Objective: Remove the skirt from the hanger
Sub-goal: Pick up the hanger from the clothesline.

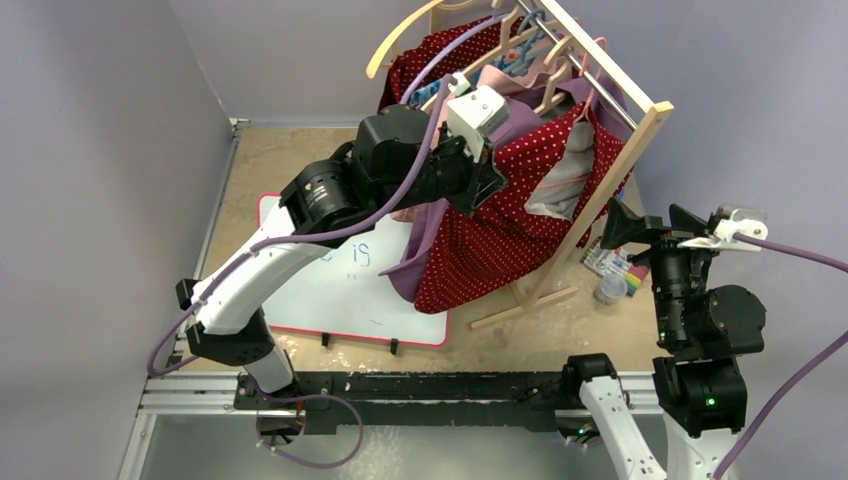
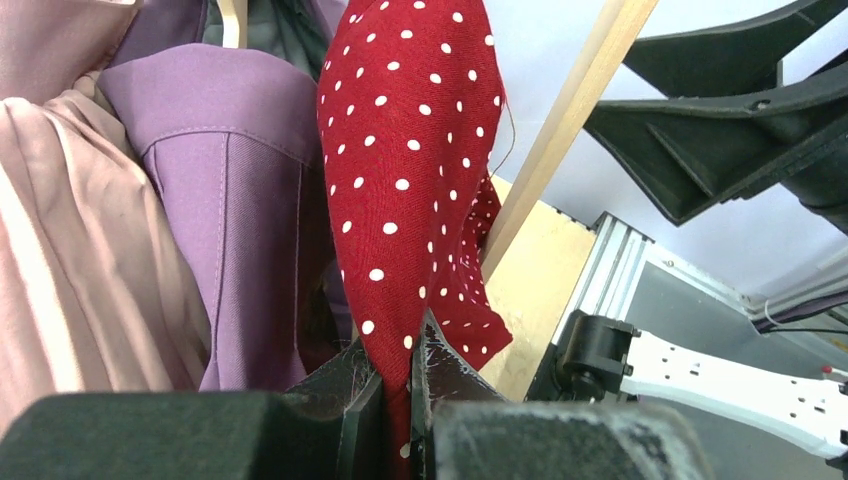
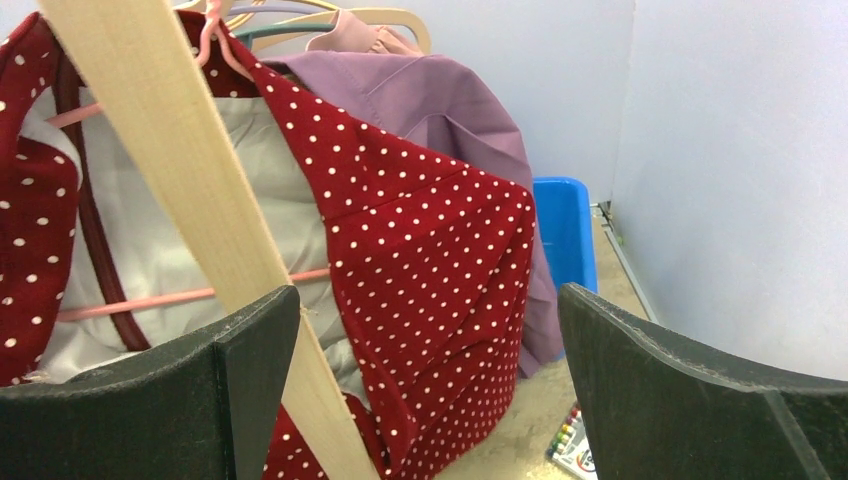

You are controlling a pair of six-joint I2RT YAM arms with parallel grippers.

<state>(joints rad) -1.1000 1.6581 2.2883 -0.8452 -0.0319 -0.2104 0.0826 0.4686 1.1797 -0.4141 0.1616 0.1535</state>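
Top external view, items as I find them: my left gripper (image 1: 483, 172), raised over the middle of the tabletop (image 1: 270, 160), closed tight on a fold of the red white-dotted skirt (image 1: 510, 225). The skirt hangs from the wooden rack (image 1: 622, 150) at the far right of the tabletop, its lower part draping towards the near edge. My right gripper (image 1: 627, 228), jaws spread fully wide and holding nothing, is level with the rack's near post at the right edge. A whiteboard (image 1: 335, 285) lies flat by the near edge, left of centre. A crayon box (image 1: 612, 262) lies at the foot of the rack. Left wrist view: the fingertips (image 2: 440, 375) pinch the dotted cloth between them; a purple garment (image 2: 230, 200) and a pink garment (image 2: 60, 250) hang to its left. Right wrist view: the skirt's white lining sits on a pink hanger (image 3: 140, 302) behind the rack post; a blue bin (image 3: 563, 230) stands beyond it.
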